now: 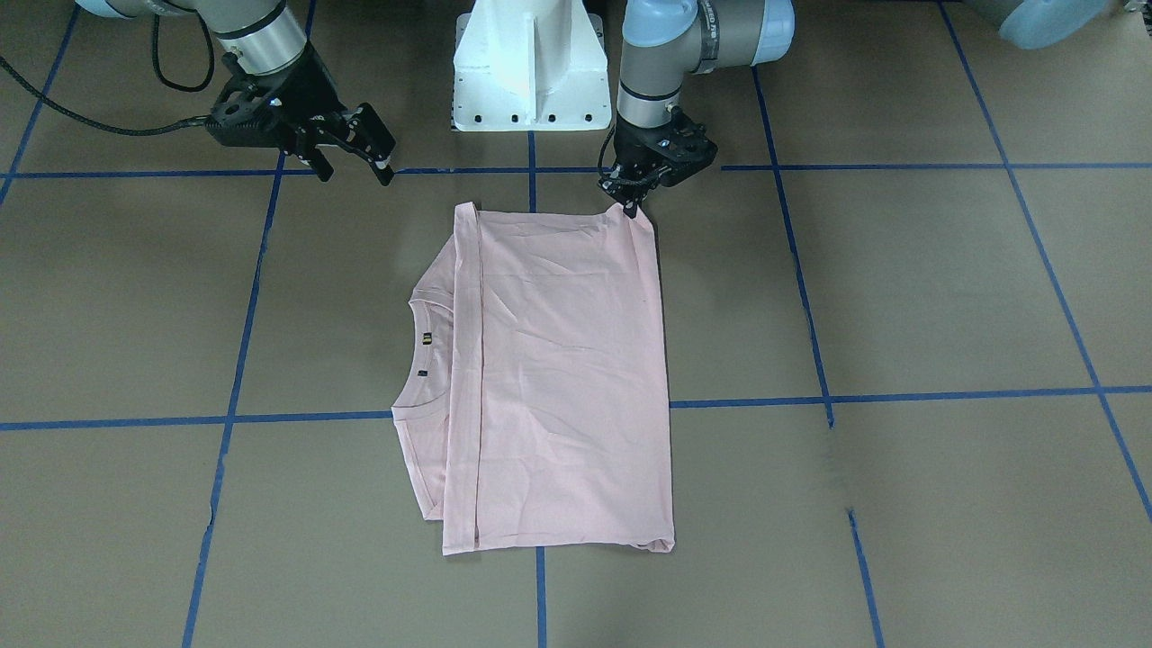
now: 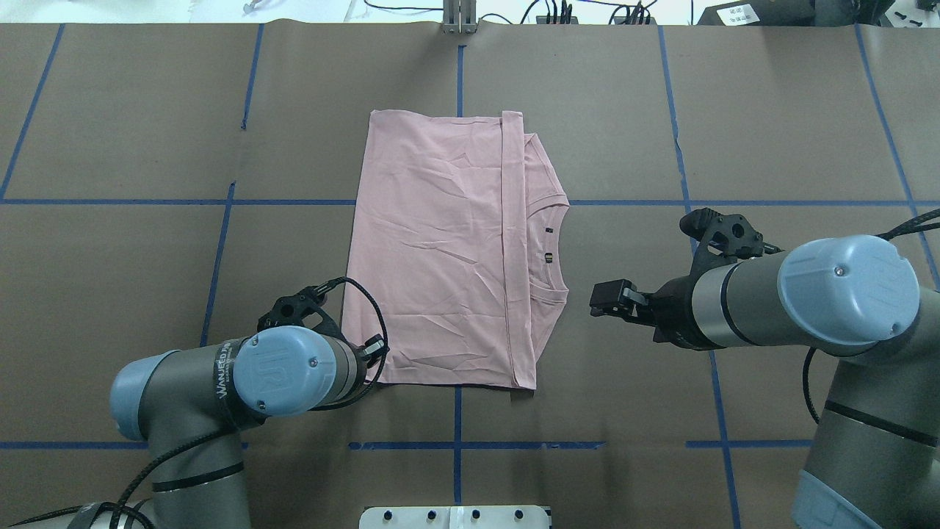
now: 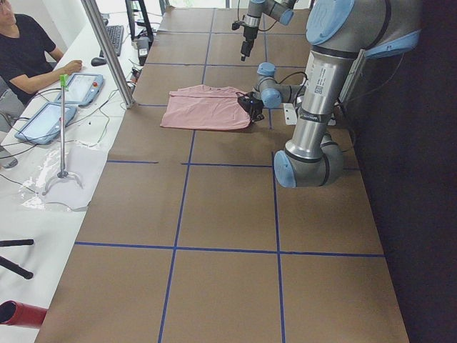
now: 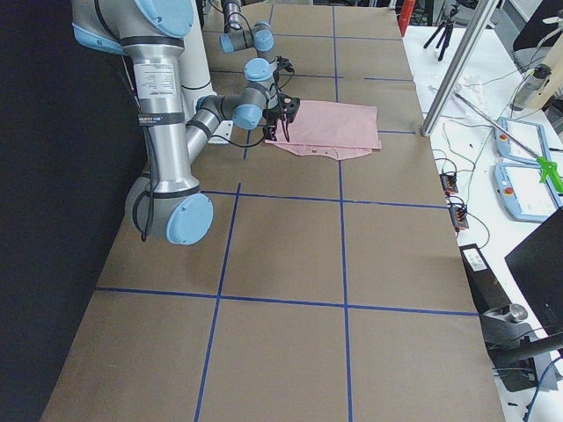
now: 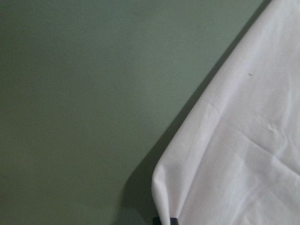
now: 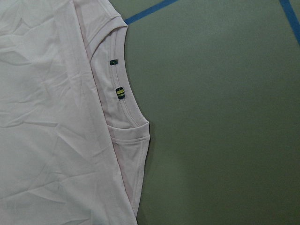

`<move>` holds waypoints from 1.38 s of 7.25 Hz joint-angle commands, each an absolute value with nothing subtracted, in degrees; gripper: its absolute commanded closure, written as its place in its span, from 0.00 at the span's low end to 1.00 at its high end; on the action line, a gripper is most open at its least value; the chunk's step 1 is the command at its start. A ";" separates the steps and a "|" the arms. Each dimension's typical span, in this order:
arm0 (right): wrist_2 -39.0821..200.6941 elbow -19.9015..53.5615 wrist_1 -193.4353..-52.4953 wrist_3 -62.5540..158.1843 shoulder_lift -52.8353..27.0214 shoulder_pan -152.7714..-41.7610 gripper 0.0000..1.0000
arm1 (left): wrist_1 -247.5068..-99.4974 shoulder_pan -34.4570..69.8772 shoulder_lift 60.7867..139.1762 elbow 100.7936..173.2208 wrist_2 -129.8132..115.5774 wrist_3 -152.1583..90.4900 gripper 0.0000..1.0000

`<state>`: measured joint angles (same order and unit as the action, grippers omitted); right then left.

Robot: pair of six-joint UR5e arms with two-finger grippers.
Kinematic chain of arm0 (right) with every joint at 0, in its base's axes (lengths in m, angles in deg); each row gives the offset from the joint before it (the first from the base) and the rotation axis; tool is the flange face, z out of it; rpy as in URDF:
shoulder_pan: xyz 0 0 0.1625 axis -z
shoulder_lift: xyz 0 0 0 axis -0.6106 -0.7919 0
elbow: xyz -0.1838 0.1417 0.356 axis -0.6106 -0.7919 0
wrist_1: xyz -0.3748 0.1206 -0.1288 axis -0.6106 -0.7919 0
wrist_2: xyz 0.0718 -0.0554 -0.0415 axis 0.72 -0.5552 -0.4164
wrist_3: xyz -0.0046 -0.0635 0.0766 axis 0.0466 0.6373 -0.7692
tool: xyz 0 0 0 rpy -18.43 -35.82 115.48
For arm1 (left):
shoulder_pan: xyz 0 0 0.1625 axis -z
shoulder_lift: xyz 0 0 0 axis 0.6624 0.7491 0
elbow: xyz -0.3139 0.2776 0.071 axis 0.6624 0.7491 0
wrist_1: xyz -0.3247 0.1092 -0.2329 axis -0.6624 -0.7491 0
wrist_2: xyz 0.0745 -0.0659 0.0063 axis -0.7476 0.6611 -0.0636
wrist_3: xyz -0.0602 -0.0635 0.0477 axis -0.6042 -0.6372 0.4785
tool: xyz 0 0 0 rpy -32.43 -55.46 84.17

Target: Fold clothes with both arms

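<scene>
The pale pink T-shirt (image 1: pixel 567 378) is lying folded in the middle of the counter (image 1: pixel 900 288), neckline toward the robot's right. Its near corner is being pinched by the left fingers (image 1: pixel 633 200), probably to be carried over in another fold. The right fingers (image 2: pixel 613 297) are being held wide and empty beside the neckline. "UR" is being displayed on the left arm's joint cap (image 2: pixel 283 371); the neck labels (image 6: pixel 120 93) cannot be read.

open table (image 1: pixel 900 288) flanking T-shirt (image 1: pixel 567 378), white pedestal (image 1: pixel 526 63) behind
</scene>
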<state>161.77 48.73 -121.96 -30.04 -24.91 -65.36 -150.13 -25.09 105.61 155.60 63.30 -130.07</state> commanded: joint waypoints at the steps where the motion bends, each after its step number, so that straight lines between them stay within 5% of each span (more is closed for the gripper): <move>1: 161.59 46.19 -123.03 -39.42 -23.36 -61.48 0.00 | -150.12 -24.96 105.70 157.04 63.37 -128.87 1.00; 4: 156.41 35.23 -133.92 -44.93 -8.35 -57.51 0.00 | -150.12 -24.87 105.79 157.13 63.28 -128.87 1.00; 10: 155.34 26.15 -133.23 -43.88 -4.18 -56.97 0.00 | -150.21 -24.79 106.05 157.13 63.37 -128.87 1.00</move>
